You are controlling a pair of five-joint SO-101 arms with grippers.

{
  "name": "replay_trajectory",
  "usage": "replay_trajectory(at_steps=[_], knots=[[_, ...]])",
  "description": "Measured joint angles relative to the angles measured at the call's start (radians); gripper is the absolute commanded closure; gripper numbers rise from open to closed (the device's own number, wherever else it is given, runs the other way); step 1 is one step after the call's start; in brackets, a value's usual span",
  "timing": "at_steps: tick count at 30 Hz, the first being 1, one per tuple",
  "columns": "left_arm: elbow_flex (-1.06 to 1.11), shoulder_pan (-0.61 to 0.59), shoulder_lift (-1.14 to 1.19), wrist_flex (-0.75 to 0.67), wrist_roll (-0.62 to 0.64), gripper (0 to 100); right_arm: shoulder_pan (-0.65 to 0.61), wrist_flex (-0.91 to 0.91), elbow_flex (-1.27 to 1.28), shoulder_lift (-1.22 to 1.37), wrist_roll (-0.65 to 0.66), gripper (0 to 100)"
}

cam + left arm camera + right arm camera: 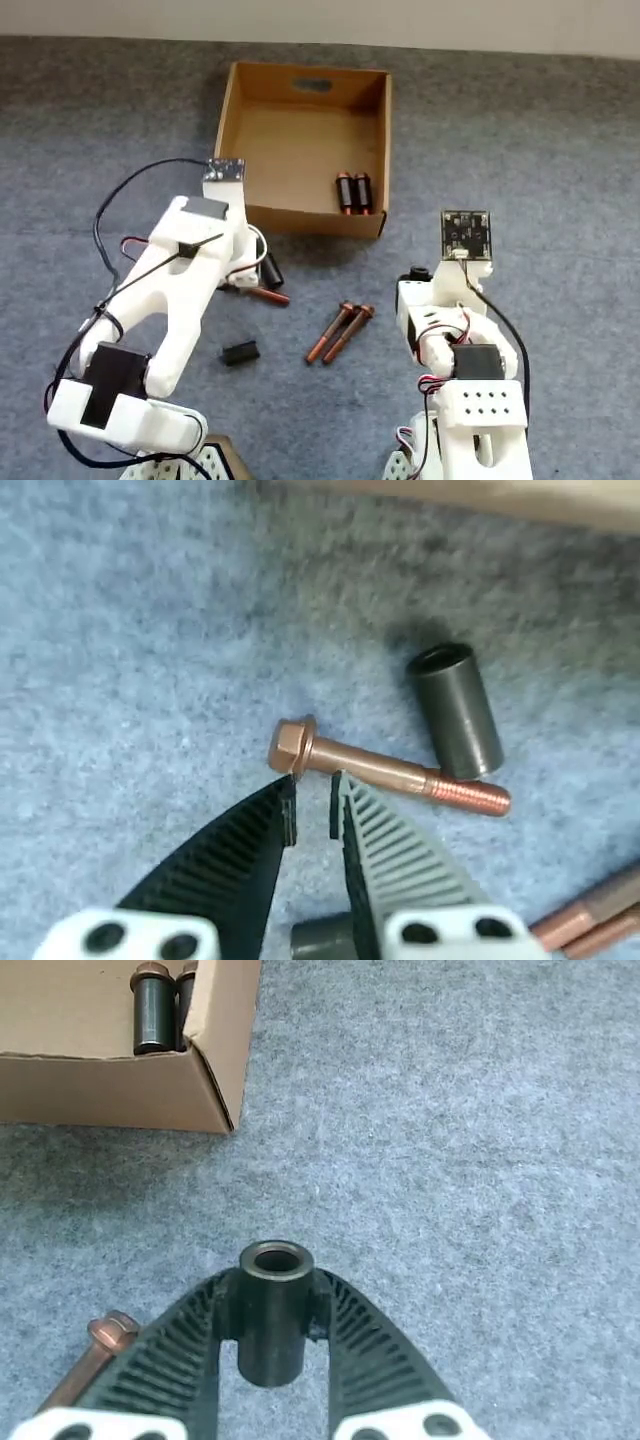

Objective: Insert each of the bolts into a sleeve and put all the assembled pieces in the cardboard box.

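Three bolts (329, 333) (348, 336) (266, 293), three sleeves (240, 352) (272, 270) (272, 1310), two assembled pieces (345, 193) (362, 193), one cardboard box (290, 150)

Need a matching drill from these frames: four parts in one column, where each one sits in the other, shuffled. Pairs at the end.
Things
A. upright sleeve
B. two assembled pieces
C. pair of bare bolts
D. single bolt

Places
1. on the carpet, just off the left gripper tips, beside a loose sleeve
2. inside the cardboard box, by the wall nearest the arms
3. between the right gripper fingers
4. side by side on the carpet between the two arms

Pairs: A-3, B-2, C-4, D-1
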Motion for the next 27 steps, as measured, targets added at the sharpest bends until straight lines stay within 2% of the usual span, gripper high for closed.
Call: replay_trajectory(at_steps=[4, 6, 9, 11, 17, 22, 27], knots=[[-0.005, 0.000, 0.000, 0.000, 0.000, 89, 0.000, 0.000, 0.000, 0.000, 0.000, 99.1], [-0.005, 0.000, 0.000, 0.000, 0.011, 85, 0.000, 0.000, 0.000, 0.000, 0.000, 99.1], [-0.005, 0.000, 0.000, 0.000, 0.106, 76, 0.000, 0.000, 0.000, 0.000, 0.000, 99.1], [-0.006, 0.000, 0.000, 0.011, 0.181, 74, 0.000, 0.000, 0.000, 0.000, 0.000, 99.1], [-0.026, 0.046, 0.009, 0.072, 0.362, 80, 0.000, 0.000, 0.000, 0.000, 0.000, 99.1], [0.017, 0.049, 0.009, -0.034, 0.434, 87, 0.000, 0.000, 0.000, 0.000, 0.000, 99.1], [0.052, 0.054, 0.008, -0.060, 0.546, 88, 0.000, 0.000, 0.000, 0.000, 0.000, 99.1]])
